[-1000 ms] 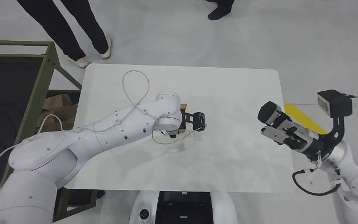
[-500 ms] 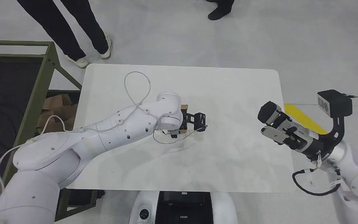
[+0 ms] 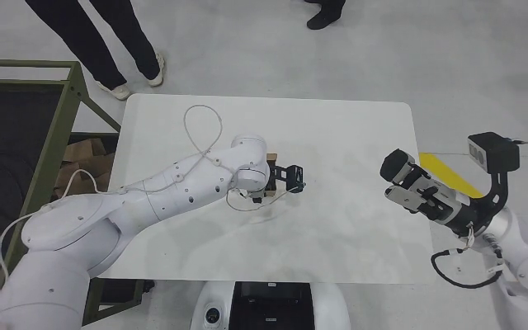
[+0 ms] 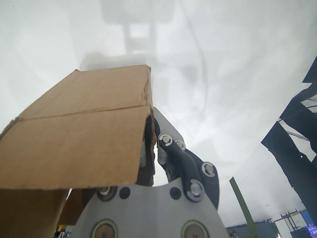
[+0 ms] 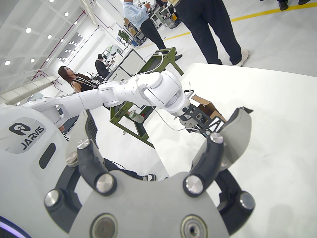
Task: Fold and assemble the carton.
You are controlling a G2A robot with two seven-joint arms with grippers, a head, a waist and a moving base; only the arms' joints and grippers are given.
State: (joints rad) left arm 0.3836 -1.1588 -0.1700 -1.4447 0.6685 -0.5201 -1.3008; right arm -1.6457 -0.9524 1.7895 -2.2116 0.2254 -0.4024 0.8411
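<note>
The left gripper (image 3: 290, 178) pinches the carton (image 4: 81, 125) mid-way across the tabletop (image 3: 346, 239) while the right gripper (image 5: 163, 117) hangs wide open and empty (well apart), so it should probably brace the carton before any fold.

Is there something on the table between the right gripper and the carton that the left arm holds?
Nothing visible stands between them. Only bare table lies between the open right gripper, at the table's right edge, and the carton in the left gripper.
</note>
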